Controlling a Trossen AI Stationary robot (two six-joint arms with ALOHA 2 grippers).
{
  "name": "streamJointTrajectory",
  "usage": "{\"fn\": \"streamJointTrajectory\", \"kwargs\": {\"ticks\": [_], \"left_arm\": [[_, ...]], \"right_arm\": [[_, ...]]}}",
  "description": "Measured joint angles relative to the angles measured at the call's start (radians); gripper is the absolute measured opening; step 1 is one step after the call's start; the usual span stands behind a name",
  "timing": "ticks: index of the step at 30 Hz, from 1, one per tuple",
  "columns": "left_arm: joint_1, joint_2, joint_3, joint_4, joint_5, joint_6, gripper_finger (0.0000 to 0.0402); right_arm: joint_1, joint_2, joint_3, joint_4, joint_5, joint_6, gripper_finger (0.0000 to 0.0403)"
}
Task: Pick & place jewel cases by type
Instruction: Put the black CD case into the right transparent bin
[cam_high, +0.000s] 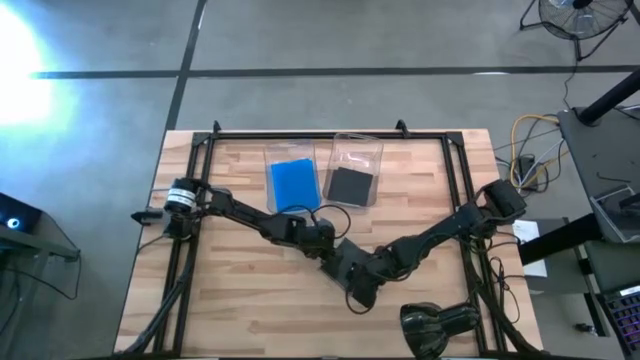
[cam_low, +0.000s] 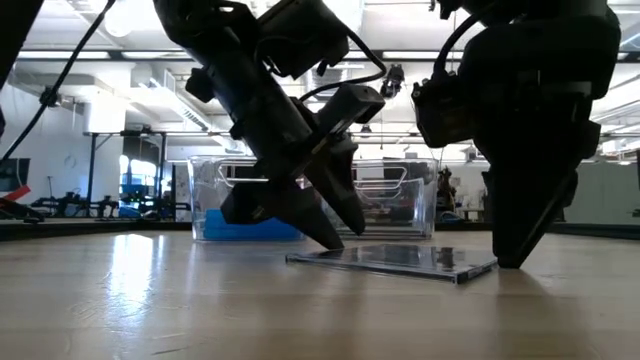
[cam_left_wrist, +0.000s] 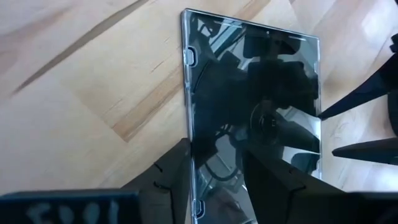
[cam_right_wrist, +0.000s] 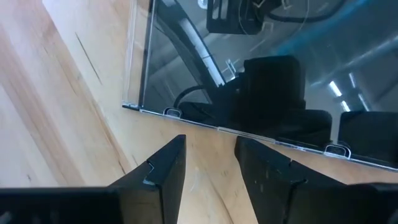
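Sorting nearly done: blue cases (cam_high: 293, 183) in tray (cam_high: 290, 152) at 12 o'clock, dark cases (cam_high: 350, 184) in neighbouring tray (cam_high: 358, 145); last dark case (cam_low: 395, 260) flat at table centre; left gripper (cam_left_wrist: 216, 171) straddling its edge, jaws apart; right gripper (cam_right_wrist: 210, 155) open beside it, ungripped.

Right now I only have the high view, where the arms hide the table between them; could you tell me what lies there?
Observer: A dark jewel case lies flat on the table.
Operator: Does the left gripper hold it?
Observer: No; the left gripper is open, its fingers on either side of one case edge.
Operator: And the right one?
Observer: The right gripper is open at the opposite edge, with nothing between its fingers.
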Motion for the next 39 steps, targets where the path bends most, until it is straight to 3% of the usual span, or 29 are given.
{"fn": "streamJointTrajectory", "kwargs": {"ticks": [10,21,31,39], "left_arm": [[0.019,-0.042,0.006,0.038,0.101,-0.065,0.0115],[0.014,-0.052,0.016,0.325,0.272,-0.166,0.0114],[-0.011,-0.046,0.012,0.298,0.199,-0.196,0.0114],[-0.023,-0.046,0.008,0.245,0.122,-0.186,0.0114]], "right_arm": [[0.044,-0.005,0.000,-0.034,-0.073,-0.056,0.0144],[0.053,-0.005,-0.004,-0.043,-0.089,-0.065,0.0144],[0.053,-0.006,-0.005,-0.040,-0.055,-0.067,0.0144],[0.081,-0.017,-0.006,-0.033,0.031,-0.018,0.0144]]}}
